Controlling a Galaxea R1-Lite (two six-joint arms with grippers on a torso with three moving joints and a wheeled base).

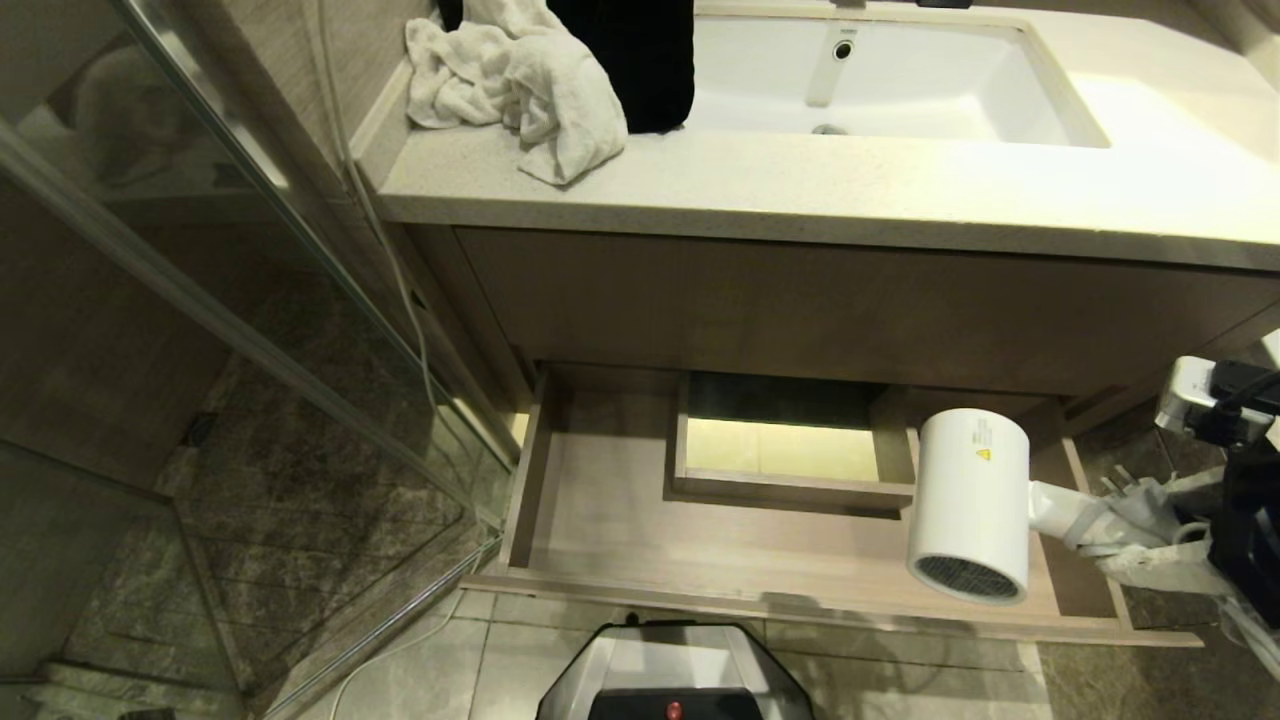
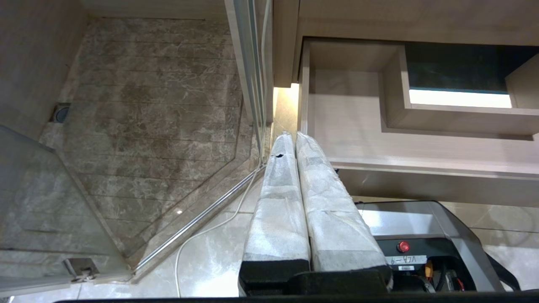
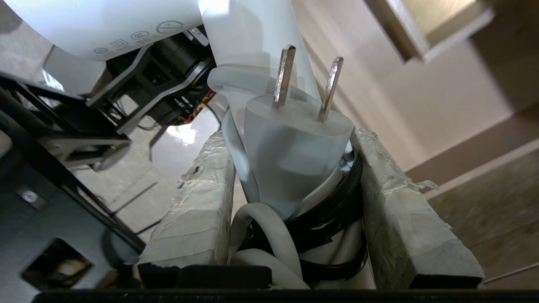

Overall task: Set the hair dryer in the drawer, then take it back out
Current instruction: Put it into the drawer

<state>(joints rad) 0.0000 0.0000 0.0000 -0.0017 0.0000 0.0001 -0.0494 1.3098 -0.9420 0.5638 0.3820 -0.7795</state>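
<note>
White hair dryer (image 1: pixel 972 505) clamped in right pincer (image 1: pixel 1120 530), above drawer (image 1: pixel 620 540)

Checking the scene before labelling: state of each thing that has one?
drawer: pulled open, nothing inside.
hair dryer: held over the drawer's right end, cord and plug bundled at its handle.
right pincer: shut on the hair dryer's handle.
left pincer: shut, empty, parked left of the drawer.
towel: crumpled on the counter.
</note>
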